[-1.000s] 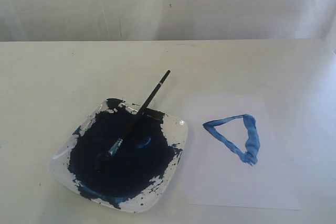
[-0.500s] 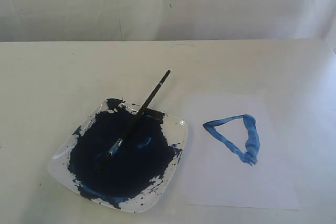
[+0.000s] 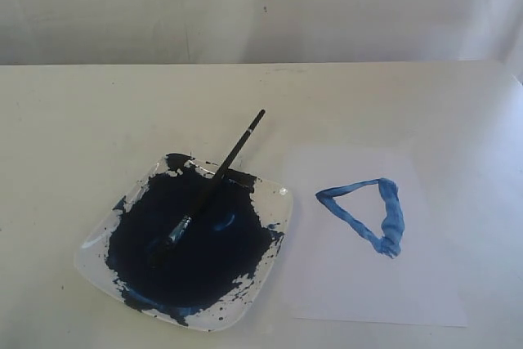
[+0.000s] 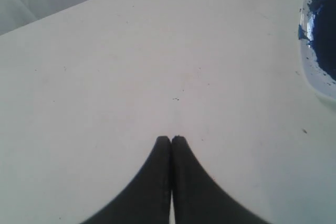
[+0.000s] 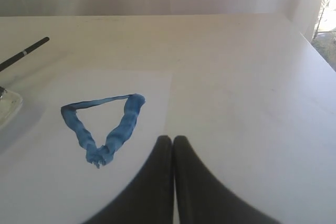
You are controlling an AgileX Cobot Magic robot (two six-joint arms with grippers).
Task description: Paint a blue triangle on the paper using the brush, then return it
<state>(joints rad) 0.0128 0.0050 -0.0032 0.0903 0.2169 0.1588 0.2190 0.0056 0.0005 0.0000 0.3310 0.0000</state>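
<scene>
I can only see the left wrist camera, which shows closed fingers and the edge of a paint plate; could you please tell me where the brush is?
Observer: The brush lies across the plate, with its bristles in the dark paint and its handle sticking out past the far rim.
Operator: Thank you. Is anything painted on the paper?
Observer: Yes, a blue triangle outline sits on the paper, to the right of the plate.
Operator: And what is the right gripper doing?
Observer: The right gripper is shut with nothing between its fingers, near the paper's edge.
</scene>
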